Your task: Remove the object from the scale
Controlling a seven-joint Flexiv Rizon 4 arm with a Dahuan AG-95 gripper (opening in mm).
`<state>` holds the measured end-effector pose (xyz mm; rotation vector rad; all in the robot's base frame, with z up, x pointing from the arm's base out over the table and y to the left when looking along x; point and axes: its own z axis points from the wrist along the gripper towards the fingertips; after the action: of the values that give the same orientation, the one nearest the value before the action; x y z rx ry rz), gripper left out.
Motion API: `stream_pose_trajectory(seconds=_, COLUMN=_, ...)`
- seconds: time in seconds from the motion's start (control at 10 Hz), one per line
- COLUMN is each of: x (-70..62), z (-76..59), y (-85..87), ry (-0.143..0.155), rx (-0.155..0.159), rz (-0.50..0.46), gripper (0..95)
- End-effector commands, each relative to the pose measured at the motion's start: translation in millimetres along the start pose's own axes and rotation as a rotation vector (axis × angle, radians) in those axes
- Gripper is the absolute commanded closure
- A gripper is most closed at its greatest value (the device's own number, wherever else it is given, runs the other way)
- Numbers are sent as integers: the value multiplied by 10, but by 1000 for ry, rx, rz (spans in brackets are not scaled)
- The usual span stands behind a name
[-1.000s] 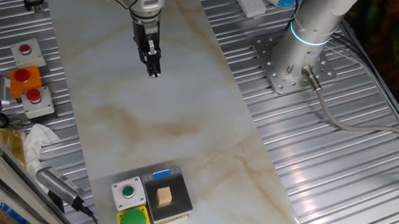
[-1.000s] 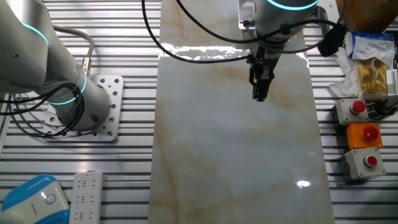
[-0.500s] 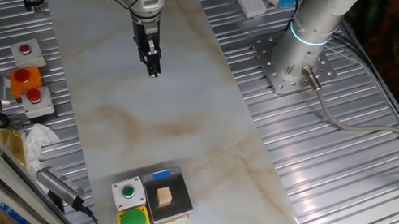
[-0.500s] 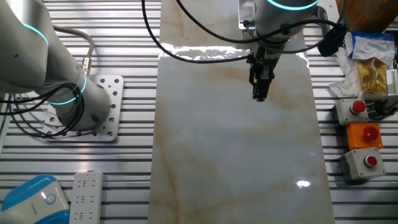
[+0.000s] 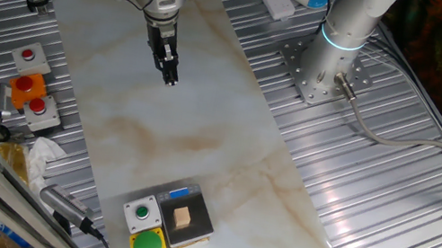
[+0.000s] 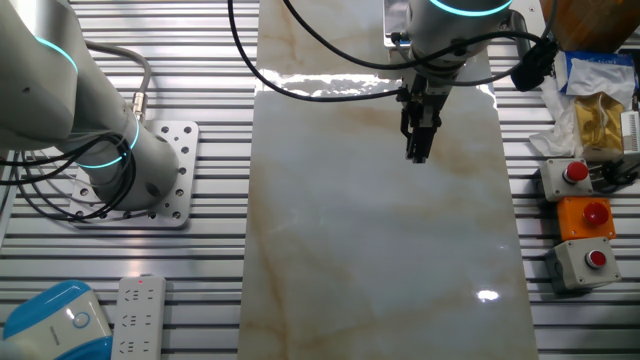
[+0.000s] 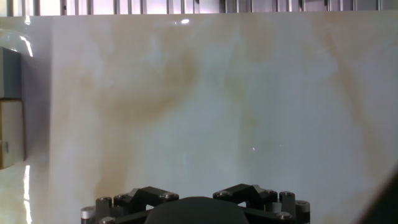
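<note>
The scale [image 5: 199, 214] is a small square device with a dark grey plate and a blue mark, near the front edge of the marble slab in one fixed view. The object [image 5: 182, 217], a tiny tan wooden cube, rests on its plate. My gripper [image 5: 170, 80] hangs far from it over the far part of the slab, fingers wide apart and empty. It also shows in the other fixed view [image 6: 417, 155], where the scale is only partly in view. The hand view shows bare marble ahead and the gripper body at the bottom edge.
A grey box with a small green button [image 5: 140, 213] and a yellow box with a big green button [image 5: 149, 246] stand beside the scale. Red-button boxes [image 5: 30, 95] sit on the ribbed side. A second arm's base [image 5: 330, 66] stands opposite. Box edges [image 7: 9, 134] show at left.
</note>
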<state>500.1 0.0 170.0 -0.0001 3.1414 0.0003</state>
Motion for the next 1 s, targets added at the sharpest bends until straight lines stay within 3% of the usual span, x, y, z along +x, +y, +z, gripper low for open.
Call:
stream_pose_trajectory(seconds=0.1, x=1, z=0, y=0, ry=0, rx=0, rz=0, gripper=0)
stream_pose_trajectory(seconds=0.2, x=1, z=-3, y=0, ry=-76, rx=82, rz=-258, gripper=950)
stream_pose_trajectory(seconds=0.3, x=2, z=-5, y=0, ry=-77, rx=65, rz=-252, gripper=950)
stream_pose_trajectory(seconds=1.0, x=5, z=-21, y=3, ry=-72, rx=72, rz=-243, gripper=950)
